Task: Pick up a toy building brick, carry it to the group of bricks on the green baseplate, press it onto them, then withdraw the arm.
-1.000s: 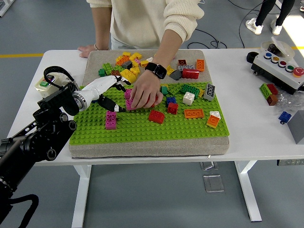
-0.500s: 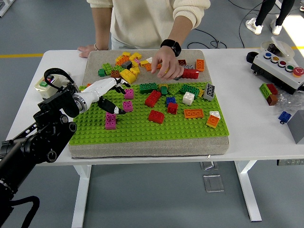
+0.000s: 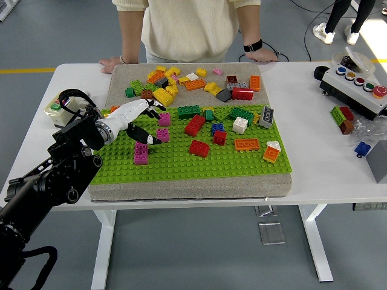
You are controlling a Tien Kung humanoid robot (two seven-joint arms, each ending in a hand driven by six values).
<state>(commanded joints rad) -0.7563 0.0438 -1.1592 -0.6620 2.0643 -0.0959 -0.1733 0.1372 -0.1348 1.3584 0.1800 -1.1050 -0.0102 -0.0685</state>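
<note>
I am hovering the left hand (image 3: 138, 115), fingers spread and grasping nothing, over the green baseplate (image 3: 181, 166) beside a pink brick (image 3: 162, 135), a light, rigid, slick piece best pinched across its flat sides, near the scattered group of bricks (image 3: 221, 124).

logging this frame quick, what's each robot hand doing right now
Left hand: open, fingers spread over the green baseplate, holding nothing.
Right hand: not in view.
</note>
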